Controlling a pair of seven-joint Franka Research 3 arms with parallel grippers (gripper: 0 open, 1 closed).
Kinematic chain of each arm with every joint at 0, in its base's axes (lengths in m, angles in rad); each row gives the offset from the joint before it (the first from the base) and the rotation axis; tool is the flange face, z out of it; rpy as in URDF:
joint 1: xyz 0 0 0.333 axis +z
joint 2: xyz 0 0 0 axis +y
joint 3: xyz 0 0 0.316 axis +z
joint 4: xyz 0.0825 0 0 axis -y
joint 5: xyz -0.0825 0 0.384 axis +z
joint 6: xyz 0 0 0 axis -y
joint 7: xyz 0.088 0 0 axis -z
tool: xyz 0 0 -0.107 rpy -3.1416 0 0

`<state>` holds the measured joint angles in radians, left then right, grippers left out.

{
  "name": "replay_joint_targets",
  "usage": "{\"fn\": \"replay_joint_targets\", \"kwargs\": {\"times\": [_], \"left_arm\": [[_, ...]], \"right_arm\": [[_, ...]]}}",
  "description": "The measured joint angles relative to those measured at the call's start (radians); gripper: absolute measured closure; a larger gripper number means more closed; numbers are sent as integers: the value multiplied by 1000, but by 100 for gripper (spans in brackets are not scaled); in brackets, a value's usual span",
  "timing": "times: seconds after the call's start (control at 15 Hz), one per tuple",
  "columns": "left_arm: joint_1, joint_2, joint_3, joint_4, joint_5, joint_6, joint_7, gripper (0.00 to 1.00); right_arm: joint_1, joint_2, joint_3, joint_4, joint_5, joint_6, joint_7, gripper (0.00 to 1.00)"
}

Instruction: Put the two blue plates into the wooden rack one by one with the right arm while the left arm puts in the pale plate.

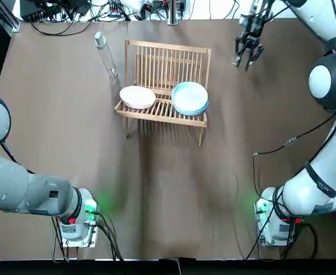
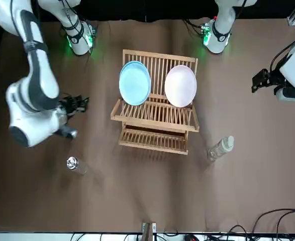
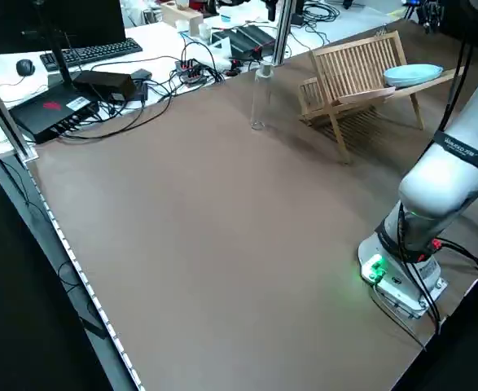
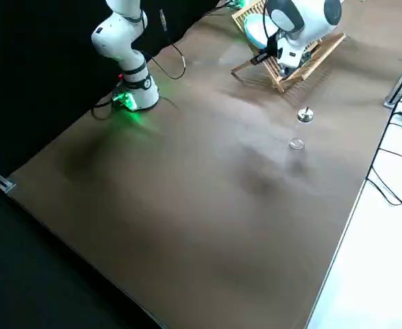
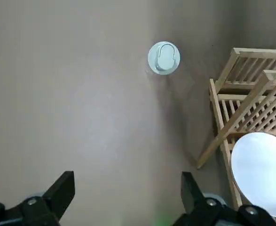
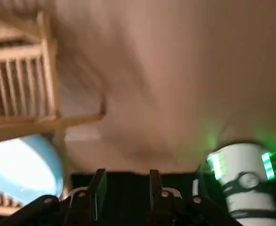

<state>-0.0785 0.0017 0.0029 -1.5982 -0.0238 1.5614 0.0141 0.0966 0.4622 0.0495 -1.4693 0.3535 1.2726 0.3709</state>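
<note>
The wooden rack (image 1: 166,66) stands mid-table. Two stacked blue plates (image 1: 189,97) lean in its right half, also seen as blue plates (image 2: 134,83). The pale plate (image 1: 137,97) leans in the left half and shows again as the pale plate (image 5: 262,174). My right gripper (image 1: 248,54) hovers right of the rack toward the far edge, open and empty, with its fingers (image 6: 98,193) a little apart. My left gripper (image 5: 126,183) hangs high over the table left of the rack, wide open and empty, and is also visible as the left gripper (image 2: 260,80).
A clear bottle (image 1: 105,54) stands just left of the rack's far corner. A small clear jar with a silver cap (image 2: 73,164) stands on the far right side. Cables and equipment (image 1: 99,8) line the far edge. Both arm bases glow green at the near edge.
</note>
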Motion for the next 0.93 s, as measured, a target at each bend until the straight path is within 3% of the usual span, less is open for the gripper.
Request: {"fn": "replay_joint_targets", "kwargs": {"times": [0.07, 0.27, 0.33, 0.53, 0.67, 0.93], "left_arm": [[0, 0, 0, 0, 0, 0, 0, 0], [1, 0, 0, 0, 0, -1, 0, 0], [3, -1, 1, 0, 0, -1, 0, 0], [4, -1, 2, 0, 0, -2, 0, 0], [2, -1, 1, 0, 0, -3, 0, 0], [0, -2, 1, 0, 0, -11, 0, 0]], "right_arm": [[-25, -3, 0, 24, -44, 1, -28, 55], [-83, -34, -2, 84, -100, 26, -83, 40], [-109, -75, -2, 98, -104, 84, -113, 38], [-140, -131, -3, 99, -111, 175, -229, 33], [-152, -167, -3, 101, -158, 206, -264, 19], [-148, -282, 9, 84, -215, 252, -272, 14]]}}
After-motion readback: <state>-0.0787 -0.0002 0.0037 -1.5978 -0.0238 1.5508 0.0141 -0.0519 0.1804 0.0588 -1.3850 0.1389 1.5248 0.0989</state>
